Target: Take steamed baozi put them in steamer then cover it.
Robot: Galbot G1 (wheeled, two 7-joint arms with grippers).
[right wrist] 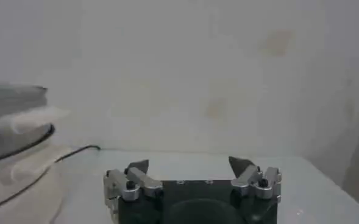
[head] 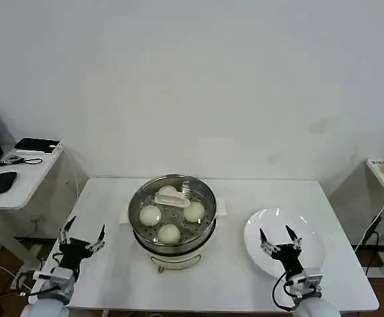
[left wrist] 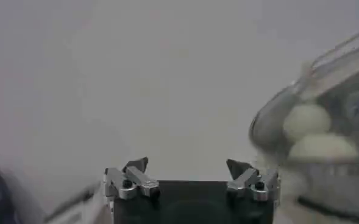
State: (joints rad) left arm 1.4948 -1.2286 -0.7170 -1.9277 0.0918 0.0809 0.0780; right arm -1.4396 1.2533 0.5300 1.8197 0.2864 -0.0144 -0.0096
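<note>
Steamer (head: 172, 228) mid-counter (head: 231, 191), cover (head: 172, 207) on, four baozi (head: 151, 214) inside. Left end effector (head: 81, 238) spread at 8 o'clock counter edge; right end effector (head: 279, 240) spread over plate (head: 310, 231), 4 o'clock.

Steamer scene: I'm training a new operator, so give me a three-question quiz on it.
1. True or false: the cover sits on the steamer.
2. How many steamed baozi lie under the glass?
3. What lies beneath the right hand? A) white plate B) computer mouse C) steamer

Key: 1 true; 2 four; 3 A. The left hand hangs open at the table's left edge, and the right hand is open too.
</note>
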